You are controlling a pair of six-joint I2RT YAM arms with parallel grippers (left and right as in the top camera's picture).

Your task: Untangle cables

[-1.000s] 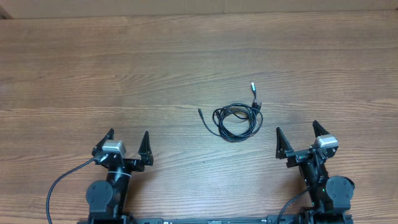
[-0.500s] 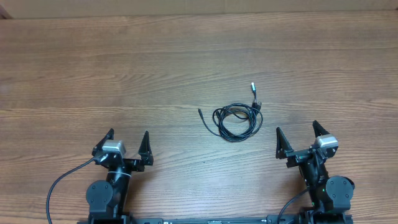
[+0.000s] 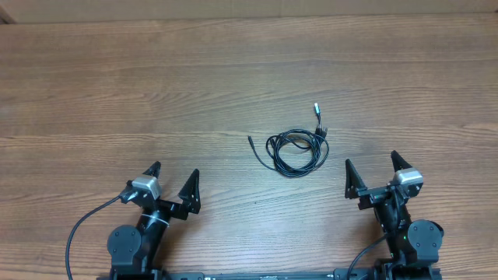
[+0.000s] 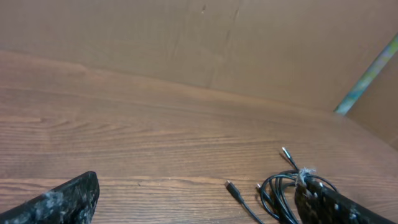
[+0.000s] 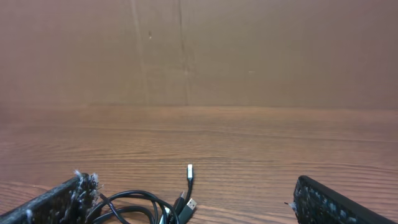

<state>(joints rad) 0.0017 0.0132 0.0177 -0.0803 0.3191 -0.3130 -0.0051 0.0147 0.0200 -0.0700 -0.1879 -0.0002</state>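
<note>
From overhead, the cables (image 3: 294, 149) are seen bunched in one coil on the table (image 3: 117, 78), ahead of the left gripper (image 3: 174, 173) and right gripper (image 3: 371, 159), both spread wide with nothing held. So if the coil gets grabbed mid-loop, several strands could be pinched at once and the knot pulled tighter. In the left wrist view the coil is half hidden behind a finger (image 4: 336, 208), so the loose plug (image 4: 231, 186) could easily be missed. In the right wrist view a silver plug (image 5: 189, 169) is seen poking out, and the whole bundle would probably be dragged along if only that end gets tugged.
</note>
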